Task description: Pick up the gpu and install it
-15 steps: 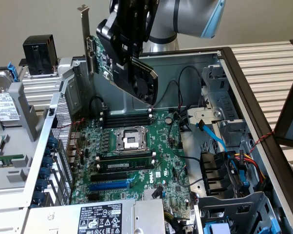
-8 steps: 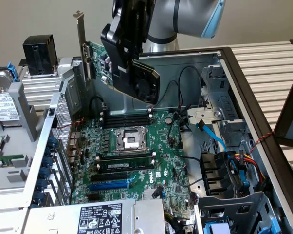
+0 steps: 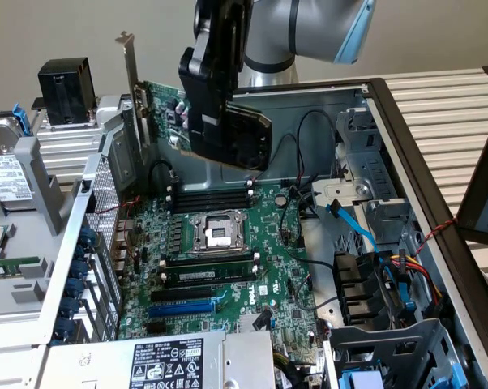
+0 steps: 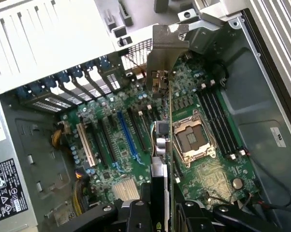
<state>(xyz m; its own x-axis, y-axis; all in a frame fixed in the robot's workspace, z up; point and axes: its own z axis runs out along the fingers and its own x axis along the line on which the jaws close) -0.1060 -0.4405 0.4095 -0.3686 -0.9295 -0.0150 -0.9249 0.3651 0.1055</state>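
The gpu (image 3: 161, 107) hangs in the air over the open computer case, its green board and black shroud (image 3: 250, 136) tilted and its silver bracket (image 3: 130, 63) pointing up at the exterior view's left. My gripper (image 3: 216, 101) is shut on the card's middle. In the wrist view the gpu (image 4: 167, 53) is seen edge-on, with the bracket farthest from my gripper (image 4: 162, 213). Below it lies the large green motherboard (image 3: 268, 267), and the card hangs roughly above the CPU socket (image 4: 191, 140) and to one side of the blue slot (image 4: 127, 135).
Black RAM slots (image 3: 207, 275) sit beside the CPU socket (image 3: 216, 235). A blue slot (image 3: 183, 308) lies near the power supply (image 3: 171, 365). Blue slot latches (image 3: 74, 284) line the case's rear wall. Drive cage and coloured cables (image 3: 382, 275) crowd the exterior view's right.
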